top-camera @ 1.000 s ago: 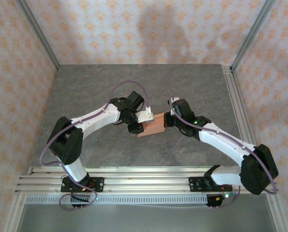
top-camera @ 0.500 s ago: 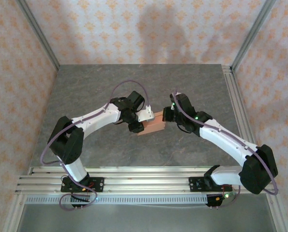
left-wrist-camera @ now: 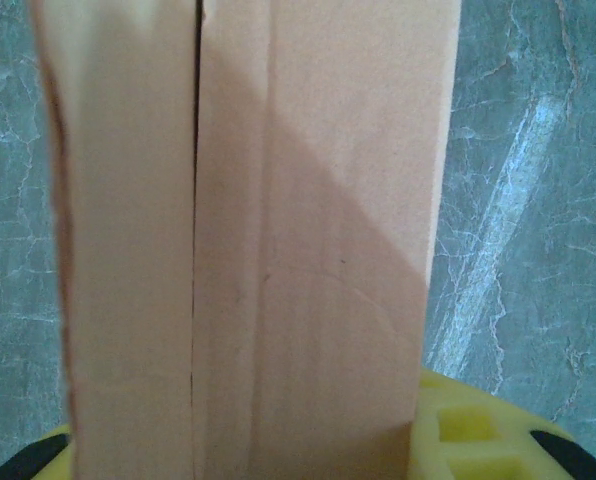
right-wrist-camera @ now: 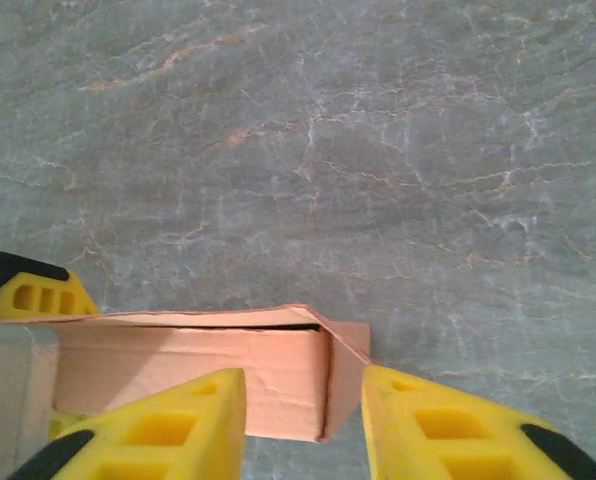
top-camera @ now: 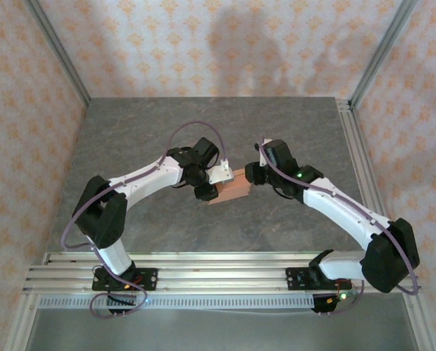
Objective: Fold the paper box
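The paper box [top-camera: 233, 191] is a small salmon-orange folded carton, held just above the grey table at the centre. My left gripper [top-camera: 212, 187] is shut on its left end. In the left wrist view the box [left-wrist-camera: 278, 220] rises between the yellow fingers [left-wrist-camera: 478, 432], with a seam running along it. My right gripper [top-camera: 252, 176] stands open at the box's right end. In the right wrist view its fingertips [right-wrist-camera: 203, 400] straddle the end corner of the box [right-wrist-camera: 178, 365] without pinching it. There the lid edge is slightly lifted and an end flap [right-wrist-camera: 348, 360] angles outward.
The grey stone-patterned table [top-camera: 152, 131] stretches around both arms. An aluminium rail [top-camera: 353, 153] runs down the right edge and further rails [top-camera: 218, 267] cross the near edge by the arm bases. Patterned walls enclose the back and sides.
My right gripper has opened at the box's right end, and its arm shifted slightly back and left. The left gripper and the box stay put.
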Available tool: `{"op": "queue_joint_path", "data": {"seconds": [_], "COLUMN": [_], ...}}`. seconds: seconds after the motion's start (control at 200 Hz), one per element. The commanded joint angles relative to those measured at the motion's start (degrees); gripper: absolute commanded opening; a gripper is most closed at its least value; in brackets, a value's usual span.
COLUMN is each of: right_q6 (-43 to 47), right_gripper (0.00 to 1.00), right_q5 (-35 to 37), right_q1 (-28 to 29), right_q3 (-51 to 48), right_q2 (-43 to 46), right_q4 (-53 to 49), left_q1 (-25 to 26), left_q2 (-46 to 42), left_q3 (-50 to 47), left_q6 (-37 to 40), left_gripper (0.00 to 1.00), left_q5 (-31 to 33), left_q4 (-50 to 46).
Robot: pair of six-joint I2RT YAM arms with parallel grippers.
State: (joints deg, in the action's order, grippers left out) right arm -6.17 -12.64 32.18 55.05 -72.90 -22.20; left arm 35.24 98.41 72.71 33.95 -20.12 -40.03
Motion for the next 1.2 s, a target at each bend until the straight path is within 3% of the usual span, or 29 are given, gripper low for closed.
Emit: {"op": "queue_joint_path", "data": {"seconds": [0.0, 0.14, 0.285, 0.42, 0.551, 0.851, 0.996, 1.196], "right_q6": [11.21, 21.42, 26.72, 29.32, 28.74, 28.36, 26.33, 15.6], "right_gripper": [0.47, 0.44, 0.35, 0.33, 0.31, 0.0, 0.0, 0.0], "right_q5": [-8.44, -12.65, -14.54, -15.67, -15.09, -13.85, -12.93, -8.12], "right_q1": [-3.89, -6.07, -6.96, -6.96, -6.93, -6.95, -6.95, -4.2], "right_q3": [3.2, 7.09, 10.91, 15.43, 16.53, 18.43, 17.77, 14.36], "right_q2": [0.01, -3.52, -7.8, -12.22, -14.44, -16.76, -16.05, -12.2], "right_q4": [-4.97, -10.57, -13.99, -19.32, -19.12, -19.65, -18.55, -13.59], "left_q1": [-0.27, -0.26, -0.26, -0.26, -0.26, -0.26, -0.22, -0.18], "left_q2": [1.96, 2.05, 2.47, 2.58, 2.94, 3.02, 3.02, 2.84], "left_q3": [-0.76, -1.09, -1.21, -1.08, -0.88, -1.08, -1.07, -0.73], "left_q6": [0.45, 0.5, 0.82, 1.29, 1.19, 1.1, 0.53, -0.12], "left_gripper": [0.37, 0.37, 0.37, 0.37, 0.37, 0.37, 0.37, 0.37], "left_q5": [3.42, 2.78, 2.35, 2.45, 2.06, 1.73, 1.58, 1.82], "left_q4": [-2.66, -2.52, -2.4, -2.81, -3.13, -3.13, -2.86, -3.04]}}
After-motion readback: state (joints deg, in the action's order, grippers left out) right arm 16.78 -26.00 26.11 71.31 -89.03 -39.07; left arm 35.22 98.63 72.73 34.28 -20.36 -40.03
